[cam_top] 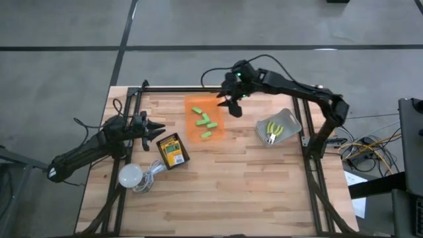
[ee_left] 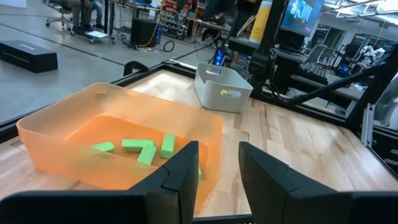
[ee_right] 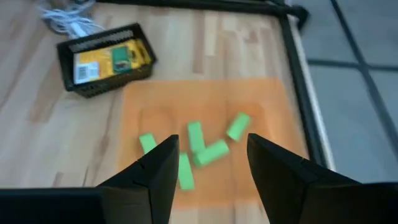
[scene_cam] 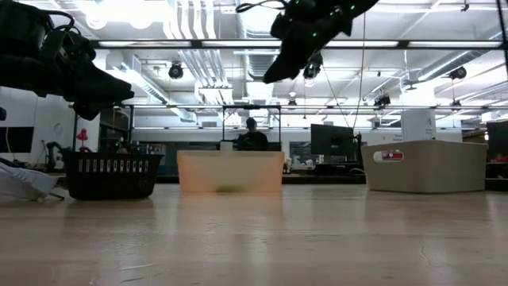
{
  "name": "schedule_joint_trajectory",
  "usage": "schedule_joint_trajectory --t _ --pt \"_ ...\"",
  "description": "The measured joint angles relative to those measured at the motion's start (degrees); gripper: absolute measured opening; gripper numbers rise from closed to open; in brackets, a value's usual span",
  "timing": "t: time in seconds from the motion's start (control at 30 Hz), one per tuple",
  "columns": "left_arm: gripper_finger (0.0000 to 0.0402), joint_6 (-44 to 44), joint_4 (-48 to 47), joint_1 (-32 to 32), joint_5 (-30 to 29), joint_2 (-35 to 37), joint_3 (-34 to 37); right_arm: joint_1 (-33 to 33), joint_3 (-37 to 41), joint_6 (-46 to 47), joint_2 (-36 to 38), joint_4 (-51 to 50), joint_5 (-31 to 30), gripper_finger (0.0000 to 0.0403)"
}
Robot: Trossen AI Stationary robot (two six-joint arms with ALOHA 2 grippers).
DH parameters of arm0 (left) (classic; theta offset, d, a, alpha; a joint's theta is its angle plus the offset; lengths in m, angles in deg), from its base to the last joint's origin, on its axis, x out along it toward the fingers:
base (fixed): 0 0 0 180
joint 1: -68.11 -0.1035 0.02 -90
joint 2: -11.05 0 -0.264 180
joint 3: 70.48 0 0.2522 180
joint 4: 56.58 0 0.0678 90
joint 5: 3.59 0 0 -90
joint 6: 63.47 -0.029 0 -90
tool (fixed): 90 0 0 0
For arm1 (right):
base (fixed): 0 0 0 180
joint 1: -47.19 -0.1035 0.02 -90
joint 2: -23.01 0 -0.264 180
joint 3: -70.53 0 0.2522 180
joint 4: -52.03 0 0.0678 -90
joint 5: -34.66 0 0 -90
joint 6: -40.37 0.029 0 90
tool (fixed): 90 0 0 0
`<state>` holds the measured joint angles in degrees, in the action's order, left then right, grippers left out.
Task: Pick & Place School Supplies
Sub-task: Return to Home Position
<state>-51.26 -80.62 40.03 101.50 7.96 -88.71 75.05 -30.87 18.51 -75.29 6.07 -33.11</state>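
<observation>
Several bright green blocks (cam_top: 205,122) lie on the floor of the orange translucent tray (cam_top: 192,106) at the table's far middle. My right gripper (cam_top: 231,107) hangs high above the tray's far right corner, open and with nothing between its fingers (ee_right: 211,168); the blocks (ee_right: 199,149) show below it. Yellow-and-green crayon boxes (cam_top: 173,151) lie in a black mesh basket (ee_right: 106,59). Yellow-handled tools (cam_top: 272,131) lie in a white bin (cam_top: 291,122) at the right. My left gripper (cam_top: 157,129) waits open (ee_left: 217,171) at the left, pointing toward the tray (ee_left: 81,134).
A white round bulb (cam_top: 130,175) with its coiled cord (cam_top: 153,172) lies near the left front. A black frame rail (cam_top: 198,87) borders the table's far edge. Bare wood (cam_top: 251,192) stretches across the near half of the table.
</observation>
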Motion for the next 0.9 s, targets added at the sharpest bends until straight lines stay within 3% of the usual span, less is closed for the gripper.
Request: schedule_joint_trajectory --t 0.13,0.27,0.47,0.63,0.9 --pt "0.0119 0.0 0.0 0.0 0.0 0.0 0.0 0.0 0.1 0.7 3.6 -6.3 -4.3 0.0193" --pt "0.0119 0.0 0.0 0.0 0.0 0.0 0.0 -0.1 0.1 0.5 6.3 -12.1 -4.4 0.0196" --pt "0.0119 0.0 0.0 0.0 0.0 0.0 0.0 -0.1 0.9 1.8 10.0 -11.1 -3.8 0.0196" --pt "0.0119 0.0 0.0 0.0 0.0 0.0 0.0 -0.1 7.3 6.5 13.5 -0.3 0.5 0.0196" --pt "0.0119 0.0 0.0 0.0 0.0 0.0 0.0 0.2 29.0 12.7 23.1 28.3 1.5 0.0196"
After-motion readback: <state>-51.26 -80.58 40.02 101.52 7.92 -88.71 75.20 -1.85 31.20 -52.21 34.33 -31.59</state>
